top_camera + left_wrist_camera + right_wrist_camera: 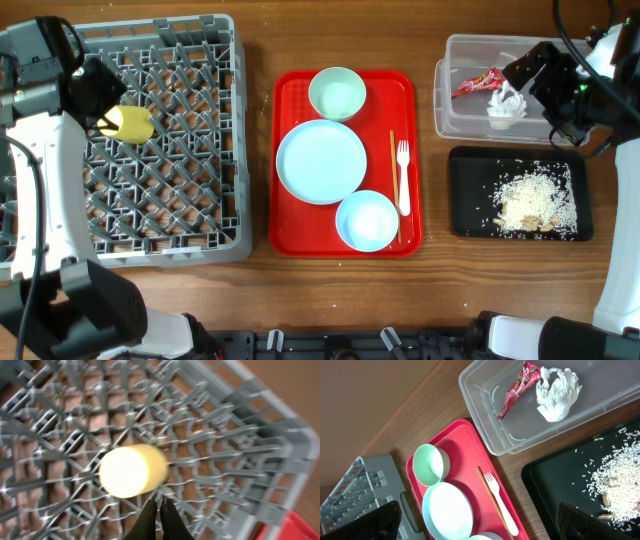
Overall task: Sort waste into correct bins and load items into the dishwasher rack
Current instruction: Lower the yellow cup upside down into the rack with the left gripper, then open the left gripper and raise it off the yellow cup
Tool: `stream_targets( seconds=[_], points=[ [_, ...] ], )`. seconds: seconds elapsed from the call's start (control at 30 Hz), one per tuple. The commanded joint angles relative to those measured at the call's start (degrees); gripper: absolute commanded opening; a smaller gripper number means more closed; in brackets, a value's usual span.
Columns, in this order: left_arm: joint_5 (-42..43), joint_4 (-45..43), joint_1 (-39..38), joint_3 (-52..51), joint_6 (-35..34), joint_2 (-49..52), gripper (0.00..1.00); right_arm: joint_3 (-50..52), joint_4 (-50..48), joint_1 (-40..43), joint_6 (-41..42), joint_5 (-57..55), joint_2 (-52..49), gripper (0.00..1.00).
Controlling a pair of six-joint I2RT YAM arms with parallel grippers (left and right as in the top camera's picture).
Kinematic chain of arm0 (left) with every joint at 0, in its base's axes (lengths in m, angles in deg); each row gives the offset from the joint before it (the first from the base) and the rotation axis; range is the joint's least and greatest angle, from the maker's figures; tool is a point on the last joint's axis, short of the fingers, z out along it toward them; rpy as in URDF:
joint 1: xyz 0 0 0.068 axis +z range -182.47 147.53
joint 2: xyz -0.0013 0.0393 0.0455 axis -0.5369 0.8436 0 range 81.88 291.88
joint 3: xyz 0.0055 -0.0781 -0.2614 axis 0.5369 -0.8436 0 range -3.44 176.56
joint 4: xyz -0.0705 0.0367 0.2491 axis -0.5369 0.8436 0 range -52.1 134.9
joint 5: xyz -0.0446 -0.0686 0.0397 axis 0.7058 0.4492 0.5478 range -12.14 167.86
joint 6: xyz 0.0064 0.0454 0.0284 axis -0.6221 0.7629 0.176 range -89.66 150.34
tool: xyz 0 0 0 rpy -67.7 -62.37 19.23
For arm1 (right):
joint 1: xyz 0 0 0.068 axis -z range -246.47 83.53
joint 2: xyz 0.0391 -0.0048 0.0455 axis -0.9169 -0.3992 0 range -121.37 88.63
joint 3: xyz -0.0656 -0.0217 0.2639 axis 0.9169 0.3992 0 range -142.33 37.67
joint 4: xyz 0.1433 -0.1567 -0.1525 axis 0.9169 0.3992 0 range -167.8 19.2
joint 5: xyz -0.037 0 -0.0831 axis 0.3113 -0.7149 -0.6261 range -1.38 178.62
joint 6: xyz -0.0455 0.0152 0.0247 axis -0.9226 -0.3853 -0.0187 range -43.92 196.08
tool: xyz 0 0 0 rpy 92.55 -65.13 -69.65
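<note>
One brown wooden table (260, 40) under everything, with strips of bare wood between the things. Far left: the big grey dishwasher rack (170, 250), nearly out to the table's left edge. Among its pegs, near the back left, the small yellow cup (127, 125), tipped on its side. Just beside the cup, the left gripper (160, 505), pinched tight with nothing in it.

In the middle: a red tray (295, 100), with a strip of bare wood on each side. On the tray, the pale green bowl (337, 93) at the back, the large white plate (321, 161) in the middle and the small white bowl (367, 221) at the front, all close together. Along the tray's right side, the white fork (403, 175) next to a thin wooden stick (395, 180).

Far right: the clear tub (460, 125), with the red wrapper (477, 82) and the white napkin (507, 105) side by side inside. Over the tub's right end, the right gripper (540, 85), spread wide and holding nothing. Just in front of the tub, the black tray (465, 165) with a heap of rice scraps (535, 200).

Open wood along the back edge behind the red tray.
</note>
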Motion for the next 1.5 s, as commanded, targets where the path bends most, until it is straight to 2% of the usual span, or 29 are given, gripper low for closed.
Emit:
stream_targets(
  seconds=[0.0,0.73,1.03,1.33,1.47],
  points=[
    [-2.0,1.2,1.1,-1.6,-1.2,5.4,0.04,0.0,0.0,-0.1,-0.7,-0.8,-0.2,1.0],
    [2.3,-4.8,1.0,-2.1,-1.1,10.8,0.04,0.0,0.0,-0.1,-0.7,-0.8,-0.2,1.0],
    [1.7,-1.8,2.0,-1.8,-1.0,2.2,0.04,0.0,0.0,-0.1,-0.7,-0.8,-0.2,1.0],
    [2.1,0.6,5.2,-3.3,-1.0,7.8,0.04,0.0,0.0,-0.1,-0.7,-0.8,-0.2,1.0],
    [7.1,-2.8,5.0,-3.3,-1.0,9.6,0.04,0.0,0.0,-0.1,-0.7,-0.8,-0.2,1.0]
  ],
)
